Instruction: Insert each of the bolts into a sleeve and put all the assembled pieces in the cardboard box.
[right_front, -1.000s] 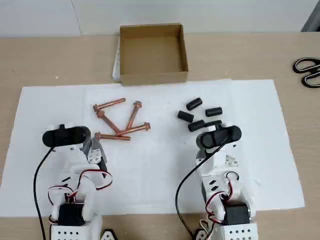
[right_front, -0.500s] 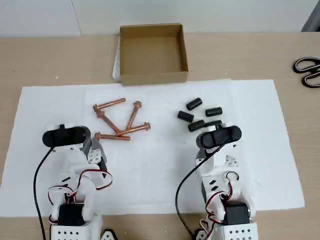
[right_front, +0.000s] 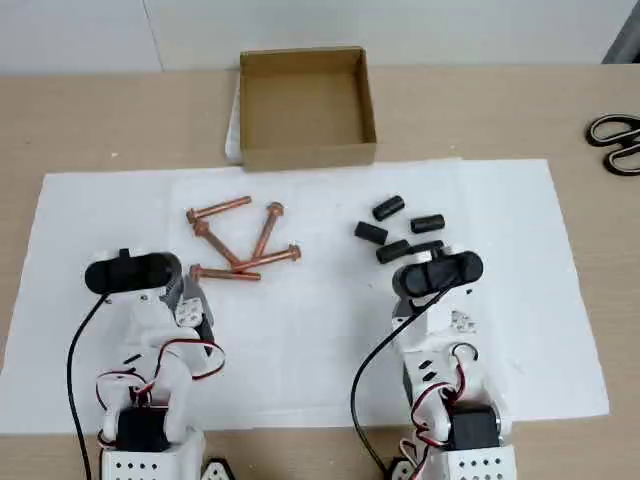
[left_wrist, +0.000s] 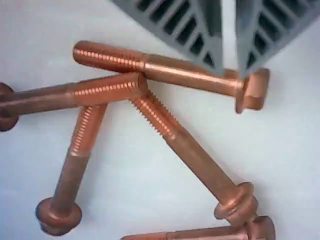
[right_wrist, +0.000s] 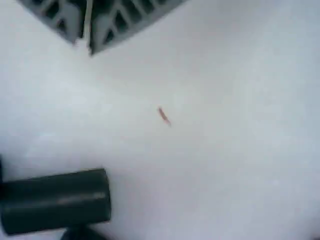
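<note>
Several copper bolts (right_front: 240, 243) lie crossed in a loose pile on the white paper, left of centre. To the right are several black sleeves (right_front: 395, 231). The open cardboard box (right_front: 305, 150) stands behind them at the table's far side. My left gripper (right_front: 188, 295) is just in front of the bolt pile. In the left wrist view the left gripper (left_wrist: 229, 72) hangs slightly open over the head end of one bolt (left_wrist: 165, 67), holding nothing. My right arm (right_front: 437, 275) stands just in front of the sleeves. Its gripper (right_wrist: 84, 45) is shut over bare paper, with one sleeve (right_wrist: 55, 200) lying nearby.
White paper (right_front: 300, 360) covers the middle of the wooden table. Black scissors (right_front: 615, 140) lie at the far right edge. Cables run down from both arms toward their bases at the front.
</note>
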